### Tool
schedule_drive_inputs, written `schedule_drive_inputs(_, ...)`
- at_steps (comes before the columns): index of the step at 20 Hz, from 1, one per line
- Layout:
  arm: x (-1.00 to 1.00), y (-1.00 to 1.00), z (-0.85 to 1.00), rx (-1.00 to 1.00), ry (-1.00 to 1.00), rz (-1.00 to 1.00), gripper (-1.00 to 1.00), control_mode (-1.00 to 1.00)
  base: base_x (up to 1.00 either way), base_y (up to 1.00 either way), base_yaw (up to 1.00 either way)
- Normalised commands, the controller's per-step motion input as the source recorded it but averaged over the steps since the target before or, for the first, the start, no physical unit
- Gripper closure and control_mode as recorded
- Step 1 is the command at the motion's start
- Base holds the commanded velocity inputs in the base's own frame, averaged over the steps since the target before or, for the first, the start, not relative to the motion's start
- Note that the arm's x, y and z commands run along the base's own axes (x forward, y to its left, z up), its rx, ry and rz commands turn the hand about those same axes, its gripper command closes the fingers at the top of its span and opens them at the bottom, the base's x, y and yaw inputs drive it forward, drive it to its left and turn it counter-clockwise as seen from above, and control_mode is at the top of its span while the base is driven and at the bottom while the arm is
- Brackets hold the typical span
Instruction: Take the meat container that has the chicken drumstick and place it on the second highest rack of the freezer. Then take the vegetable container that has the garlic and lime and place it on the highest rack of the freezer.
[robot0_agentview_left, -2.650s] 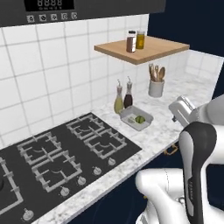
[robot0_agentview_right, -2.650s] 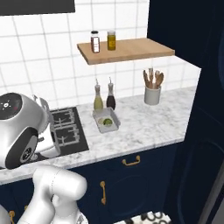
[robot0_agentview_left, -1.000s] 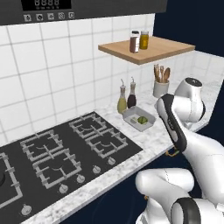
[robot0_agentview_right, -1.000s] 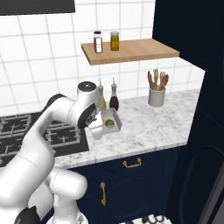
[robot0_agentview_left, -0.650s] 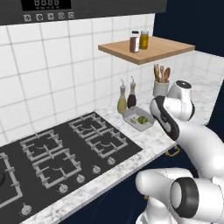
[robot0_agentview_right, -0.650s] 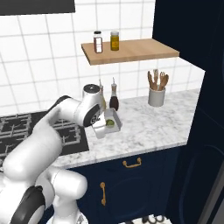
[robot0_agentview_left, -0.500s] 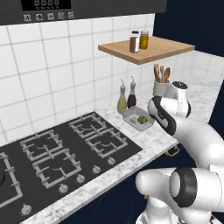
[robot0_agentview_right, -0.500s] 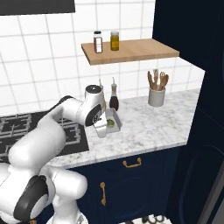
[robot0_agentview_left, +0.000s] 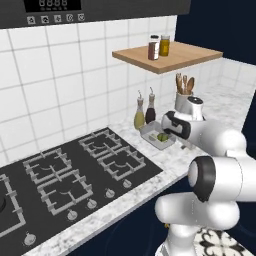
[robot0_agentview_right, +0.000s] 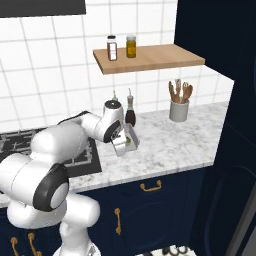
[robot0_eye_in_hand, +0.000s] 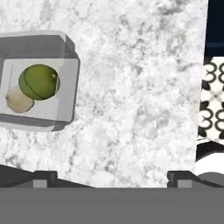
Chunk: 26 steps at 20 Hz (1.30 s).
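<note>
Looking over a marble counter (robot0_agentview_right: 170, 142) beside a black hob (robot0_agentview_left: 75, 172), I am seeing the white arm (robot0_agentview_right: 70, 137) reaching across to the counter's middle; a wooden shelf (robot0_agentview_right: 150, 57) is hanging on the tiled wall above, carrying two jars (robot0_agentview_right: 121, 47); a grey pot of wooden utensils (robot0_agentview_right: 179, 106) is standing by the wall, and two bottles (robot0_agentview_left: 145, 114) are standing behind the tray. The tray (robot0_eye_in_hand: 65, 83), clear grey plastic, is lying flat on the marble, just beside the hob's right edge; in it the lime (robot0_eye_in_hand: 38, 82) is sitting touching the garlic (robot0_eye_in_hand: 19, 100). My gripper (robot0_eye_in_hand: 109, 177) is hanging over bare marble next to the tray, its fingers (robot0_eye_in_hand: 43, 177) spread wide apart and holding nothing; the tray is lying outside the gap, off towards one fingertip.
</note>
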Motion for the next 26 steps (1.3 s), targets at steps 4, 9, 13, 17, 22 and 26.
schedule_drive_inputs(4, 0.44, 0.00, -0.31, 0.00, 0.00, 0.02, -1.00, -1.00, 0.00, 0.00, 0.00)
schedule_drive_inputs(9, 0.44, 0.00, -0.31, 0.00, 0.00, 0.02, -1.00, -1.00, 0.00, 0.00, 0.00)
schedule_drive_inputs(13, 0.42, 0.00, -0.26, 0.00, 0.00, 0.02, -1.00, -1.00, 0.00, 0.00, 0.00)
schedule_drive_inputs(17, 0.40, 0.00, -0.27, 0.00, 0.00, 0.01, -1.00, -1.00, 0.00, 0.00, 0.00)
schedule_drive_inputs(22, 0.40, 0.00, -0.24, 0.00, 0.00, 0.01, -1.00, -1.00, 0.00, 0.00, 0.00)
schedule_drive_inputs(26, 0.39, 0.00, -0.25, 0.00, 0.00, 0.02, -1.00, -1.00, 0.00, 0.00, 0.00)
